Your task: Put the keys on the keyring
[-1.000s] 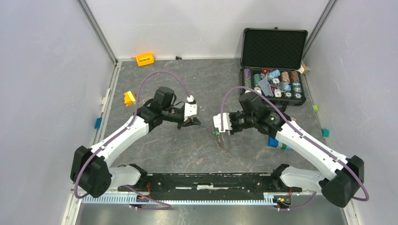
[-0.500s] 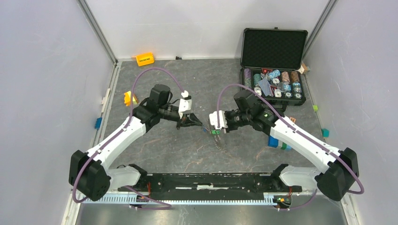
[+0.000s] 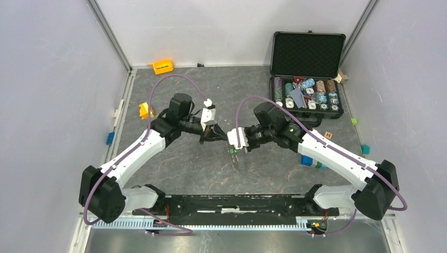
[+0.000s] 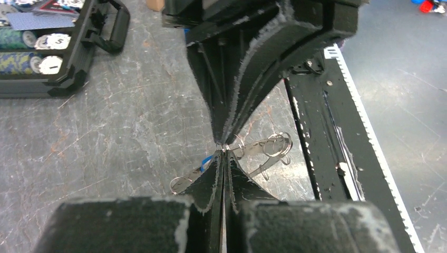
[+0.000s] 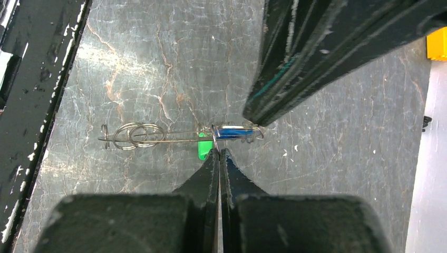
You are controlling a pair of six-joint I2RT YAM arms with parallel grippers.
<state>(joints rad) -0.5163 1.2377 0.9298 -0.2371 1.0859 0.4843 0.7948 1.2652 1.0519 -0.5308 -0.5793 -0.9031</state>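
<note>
Silver wire keyring (image 5: 168, 138): thin, seen edge-on from the right wrist, with a cluster of small split rings (image 5: 132, 136) at one end. Position: mid-table between the two arms, apparently lifted off the grey table (image 5: 158, 63).

Blue key (image 5: 232, 133) lies along the wire, and its blade is hard to separate from it. Green key (image 5: 203, 150) sits just beside it, only the plastic head showing.

Left gripper (image 4: 224, 158): jaws pressed together, tips seemingly pinching the blue key. Right gripper (image 5: 217, 155): jaws pressed together, seemingly on the keyring's wire. The two sets of tips nearly touch.

Step in hand, by my reading: threading a key onto the wire. Cannot tell whether either key is already on. The next move calls for lining the key's hole up with the wire's open end, then slow travel with no twist.
</note>
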